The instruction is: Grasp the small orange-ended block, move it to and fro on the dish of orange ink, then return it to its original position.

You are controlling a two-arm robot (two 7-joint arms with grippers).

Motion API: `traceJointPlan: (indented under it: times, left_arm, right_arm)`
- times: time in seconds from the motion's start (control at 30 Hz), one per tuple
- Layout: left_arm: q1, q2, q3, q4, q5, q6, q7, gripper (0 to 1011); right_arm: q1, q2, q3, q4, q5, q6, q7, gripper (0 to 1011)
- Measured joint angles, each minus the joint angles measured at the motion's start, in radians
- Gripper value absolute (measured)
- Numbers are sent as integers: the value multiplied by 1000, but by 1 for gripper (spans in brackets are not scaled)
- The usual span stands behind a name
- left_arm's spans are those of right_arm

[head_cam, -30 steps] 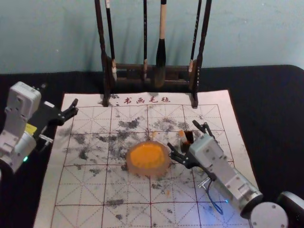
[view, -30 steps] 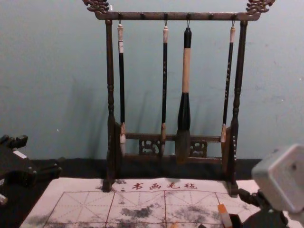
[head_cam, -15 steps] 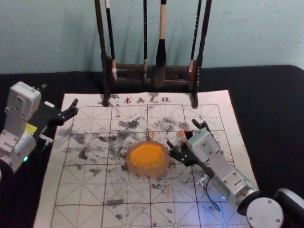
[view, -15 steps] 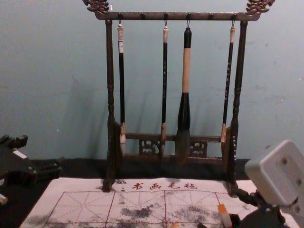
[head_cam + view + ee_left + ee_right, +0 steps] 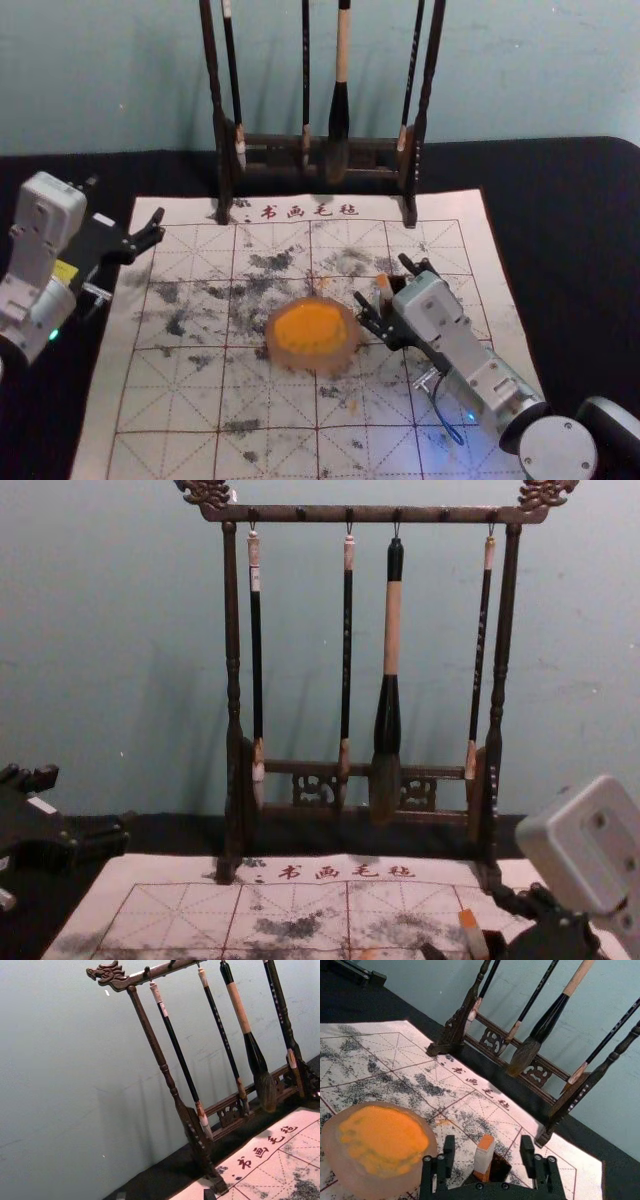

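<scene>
Beside the dish (image 5: 375, 1189): the orange-ended block (image 5: 483, 1160) is standing nearly upright, low end at a small dark holder (image 5: 501, 1169); whether inside or against it, cannot tell.
Right gripper (image 5: 487, 1141): fingers are standing apart on either side of the block, with gaps showing at both.
Left gripper (image 5: 86, 806): idling by the left edge of the mat (image 5: 180, 400), fingers spread.
Grip hazard: the block is offering a narrow body; off-centre closing could be tipping it or snagging the holder.
Dish hazard: one right finger is hovering near the rim; a low sideways swing could be shoving it.
Ink hazard: the ink (image 5: 385, 1132) is looking wet and thick; a loaded block could be dripping across the mat.
Block finish: flat-sided, pale body, orange top.
Dish form: shallow, rounded, translucent pinkish wall.
Mat surface: cloth-like, red-gridded, carrying dark smudges.
Rack (image 5: 232, 630): turned dark wood, brushes hanging.
</scene>
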Motion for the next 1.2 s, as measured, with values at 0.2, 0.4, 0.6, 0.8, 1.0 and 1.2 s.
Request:
traceJointPlan:
  times: [0.2, 0.4, 0.6, 0.8, 1.0, 1.2]
  left_arm:
    - [0, 0, 0, 0, 0, 0, 0, 1001]
    - [0, 0, 0, 0, 0, 0, 0, 1001]
    - [0, 0, 0, 0, 0, 0, 0, 1001]
    - [0, 0, 0, 0, 0, 0, 0, 1001]
    - [0, 0, 0, 0, 0, 0, 0, 1001]
    - [0, 0, 0, 0, 0, 0, 0, 1001]
  right_arm:
    - [0, 0, 0, 0, 0, -1, 0, 652]
    - [0, 1, 0, 0, 0, -1, -1, 477]
    - [0, 1, 0, 0, 1, -1, -1, 287]
    - [0, 1, -1, -1, 1, -1, -1, 135]
    - [0, 1, 0, 0, 1, -1, -1, 135]
    - [0, 1, 0, 0, 2, -1, -1, 135]
